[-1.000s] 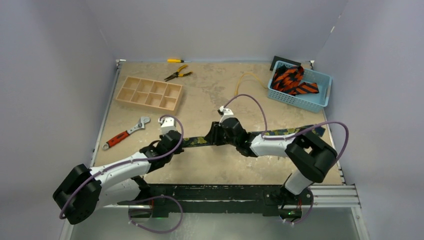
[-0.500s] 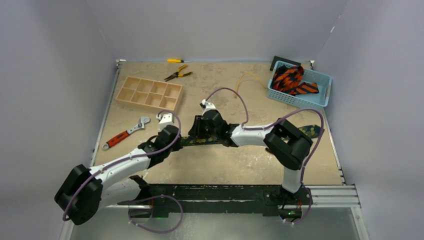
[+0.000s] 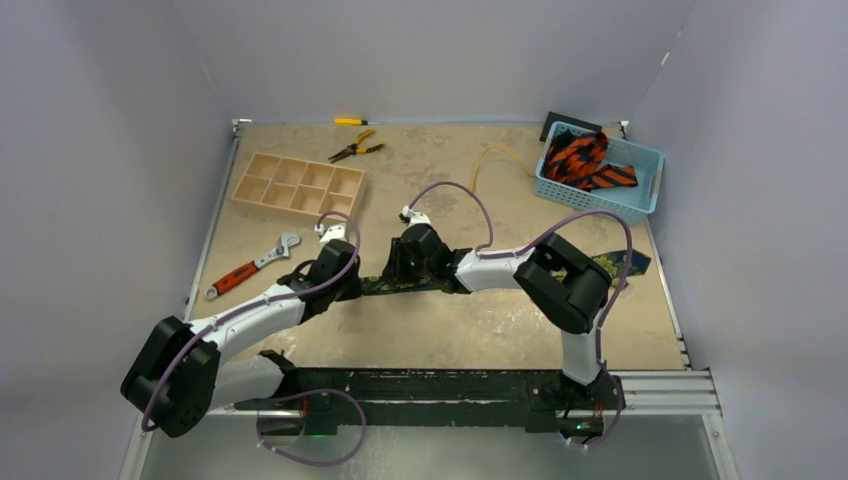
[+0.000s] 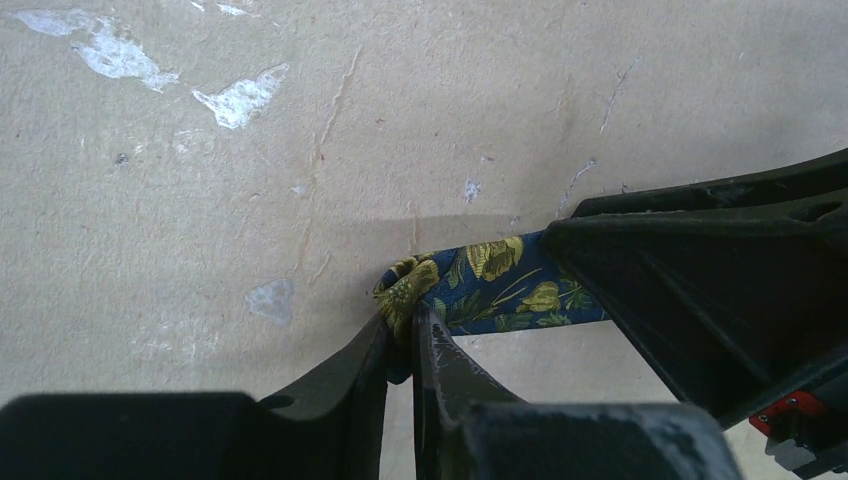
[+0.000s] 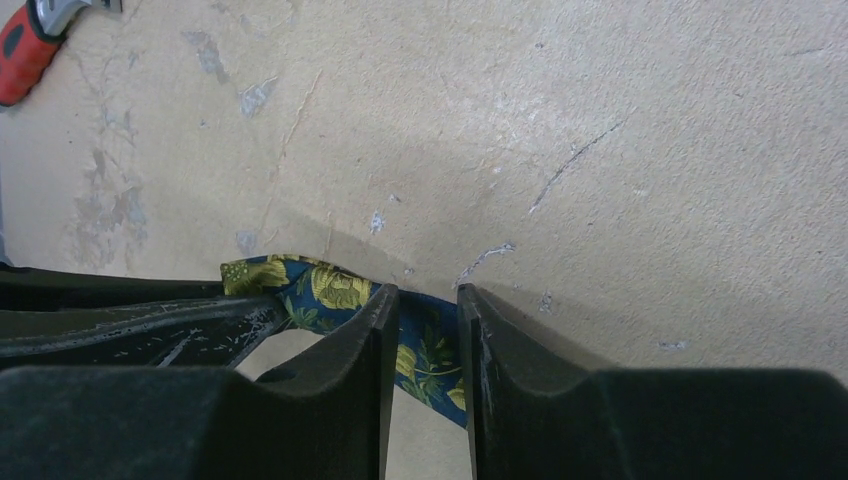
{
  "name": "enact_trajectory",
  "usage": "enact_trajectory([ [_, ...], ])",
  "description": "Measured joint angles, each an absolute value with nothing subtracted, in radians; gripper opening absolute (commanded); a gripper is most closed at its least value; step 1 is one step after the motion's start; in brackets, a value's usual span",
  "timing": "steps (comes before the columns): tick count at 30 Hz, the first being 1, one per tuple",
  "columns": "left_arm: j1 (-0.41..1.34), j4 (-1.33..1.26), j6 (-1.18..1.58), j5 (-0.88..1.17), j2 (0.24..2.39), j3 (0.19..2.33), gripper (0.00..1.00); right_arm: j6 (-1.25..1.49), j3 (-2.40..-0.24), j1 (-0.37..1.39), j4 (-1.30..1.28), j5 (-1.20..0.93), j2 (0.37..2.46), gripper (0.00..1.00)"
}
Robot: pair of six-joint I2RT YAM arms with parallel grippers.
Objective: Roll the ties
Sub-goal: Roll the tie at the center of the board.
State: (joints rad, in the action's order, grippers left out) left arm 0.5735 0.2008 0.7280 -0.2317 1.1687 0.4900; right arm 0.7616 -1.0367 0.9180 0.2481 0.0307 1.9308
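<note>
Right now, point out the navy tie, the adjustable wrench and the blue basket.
navy tie [image 4: 492,288]: left wrist view, on the flowered fabric just past its folded end.
adjustable wrench [image 3: 235,278]: top external view, on its red handle.
blue basket [image 3: 590,200]: top external view, on its near wall.

Overhead camera looks down; both close wrist cameras share the tie [image 4: 500,285]

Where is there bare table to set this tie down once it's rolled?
Free: the strip between the tie and the near edge; the back middle between pliers and yellow cord. Crowded: tray and wrench left, basket back right.
</note>
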Motion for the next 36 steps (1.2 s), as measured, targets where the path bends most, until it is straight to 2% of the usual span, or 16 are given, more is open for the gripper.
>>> enact_trajectory([
  [5,0.57,0.199,0.719,-0.214,1.172,0.49,0.34,0.761,-1.032,0.918,0.253,0.031,1.929,0.32],
  [7,0.57,0.196,0.719,-0.208,1.172,0.49,0.37,0.759,-1.029,0.918,0.251,0.034,1.925,0.32],
  [16,0.566,0.187,0.722,-0.201,1.172,0.49,0.37,0.747,-1.007,0.929,0.234,0.036,1.875,0.32],
  [22,0.556,0.176,0.727,-0.199,1.167,0.489,0.21,0.74,-0.991,0.935,0.239,0.037,1.847,0.31],
  [24,0.551,0.164,0.733,-0.192,1.163,0.484,0.23,0.739,-0.982,0.935,0.239,0.037,1.845,0.32],
  [27,0.55,0.15,0.741,-0.177,1.162,0.472,0.31,0.739,-0.968,0.936,0.239,0.039,1.845,0.32],
  [33,0.55,0.13,0.749,-0.149,1.161,0.451,0.36,0.739,-0.959,0.936,0.241,0.039,1.845,0.31],
  [36,0.55,0.128,0.749,-0.141,1.161,0.445,0.35,0.739,-0.957,0.936,0.247,0.038,1.845,0.31],
])
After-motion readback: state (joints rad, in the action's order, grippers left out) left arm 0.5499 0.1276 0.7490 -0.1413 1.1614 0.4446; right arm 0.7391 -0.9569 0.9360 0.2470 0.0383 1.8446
